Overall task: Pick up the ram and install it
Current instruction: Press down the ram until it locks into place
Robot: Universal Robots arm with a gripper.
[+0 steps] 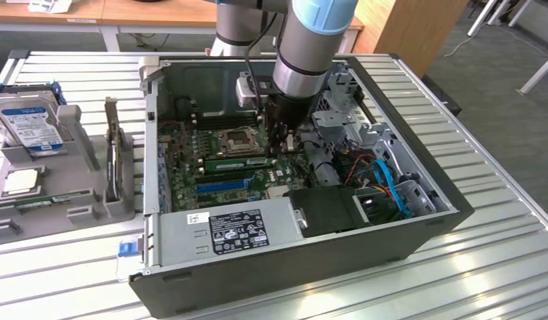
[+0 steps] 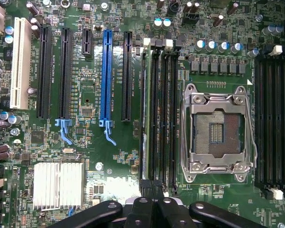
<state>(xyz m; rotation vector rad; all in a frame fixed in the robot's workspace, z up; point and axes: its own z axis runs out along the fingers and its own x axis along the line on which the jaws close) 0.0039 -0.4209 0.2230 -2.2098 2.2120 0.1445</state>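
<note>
Near the table's middle: open computer case (image 1: 283, 267)
Motherboard (image 2: 85, 156): flat inside case
Claw (image 2: 154, 209): fingers together, over memory slots (image 2: 164, 118)
Ram (image 1: 239, 163): green stick beside processor socket (image 2: 217, 130), apparently slotted
Handling: light, stiff, fragile; hold by long edges, not chips

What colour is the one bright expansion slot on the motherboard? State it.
Blue; the expansion slot shows best in the wrist view.
</note>
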